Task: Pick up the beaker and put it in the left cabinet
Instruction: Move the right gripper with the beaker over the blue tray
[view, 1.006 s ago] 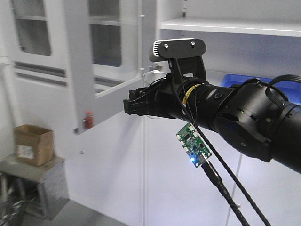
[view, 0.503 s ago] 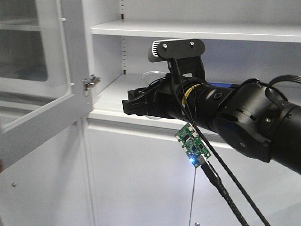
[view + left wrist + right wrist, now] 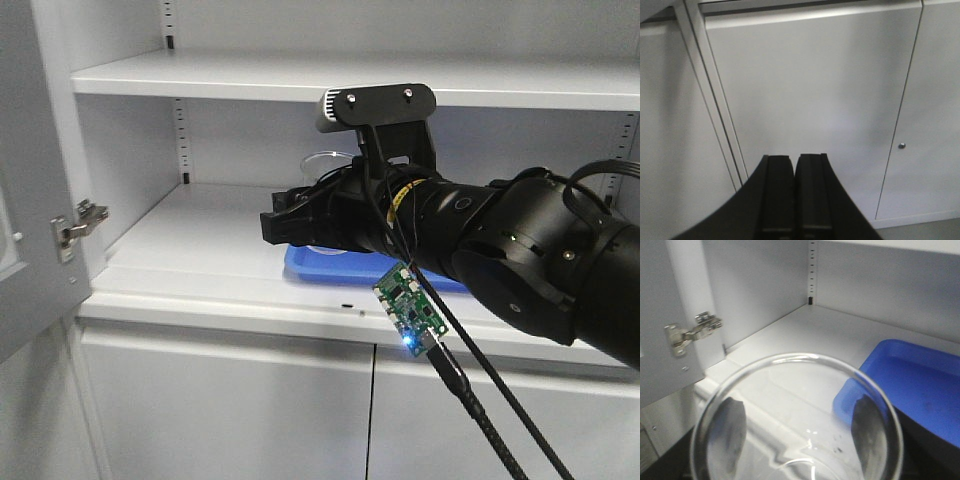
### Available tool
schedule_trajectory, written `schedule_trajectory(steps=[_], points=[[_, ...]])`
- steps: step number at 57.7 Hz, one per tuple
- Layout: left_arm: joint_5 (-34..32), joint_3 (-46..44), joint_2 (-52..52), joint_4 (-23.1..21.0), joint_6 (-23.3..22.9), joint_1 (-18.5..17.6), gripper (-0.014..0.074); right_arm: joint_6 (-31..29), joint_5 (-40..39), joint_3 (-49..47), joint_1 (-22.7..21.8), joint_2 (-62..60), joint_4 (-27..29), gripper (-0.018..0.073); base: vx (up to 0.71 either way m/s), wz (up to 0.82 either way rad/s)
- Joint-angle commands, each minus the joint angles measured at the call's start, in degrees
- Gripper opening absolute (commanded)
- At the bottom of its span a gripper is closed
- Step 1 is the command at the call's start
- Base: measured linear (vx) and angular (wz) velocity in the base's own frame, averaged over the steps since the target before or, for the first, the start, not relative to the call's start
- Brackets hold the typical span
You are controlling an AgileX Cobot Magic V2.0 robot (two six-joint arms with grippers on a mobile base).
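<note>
Soft, cool, even light fills the front view: the cabinet (image 3: 200, 250) is bright, the black arm (image 3: 520, 250) loses detail in its dark surfaces, and a blue light glows on the circuit board (image 3: 410, 312). In the left wrist view the doors (image 3: 810, 100) look flat and grey with a soft shadow down the left side, and the left gripper (image 3: 794, 159) is a nearly featureless black shape. In the right wrist view the beaker (image 3: 797, 420), close to the lens, is blurred with small glints, and the tray (image 3: 920, 385) is soft but vivid blue.

Blue tray (image 3: 330, 270), metal door hinge (image 3: 690, 332)
</note>
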Motion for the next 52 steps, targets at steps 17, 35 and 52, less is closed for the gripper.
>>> schedule_trajectory(steps=[17, 35, 52], points=[[-4.68, -1.07, -0.59, -0.57, -0.07, -0.32, -0.0006, 0.02, -4.32, -2.11, -0.32, -2.68, -0.86, 0.0054, 0.28, -0.15], [-4.68, -1.07, -0.59, -0.57, -0.07, -0.32, -0.0006, 0.02, -4.32, -2.11, -0.32, -2.68, -0.86, 0.0054, 0.20, -0.11], [-4.68, -1.07, -0.59, -0.57, -0.07, -0.32, -0.0006, 0.02, -4.32, -2.11, -0.32, -2.68, -0.86, 0.0054, 0.09, -0.07]])
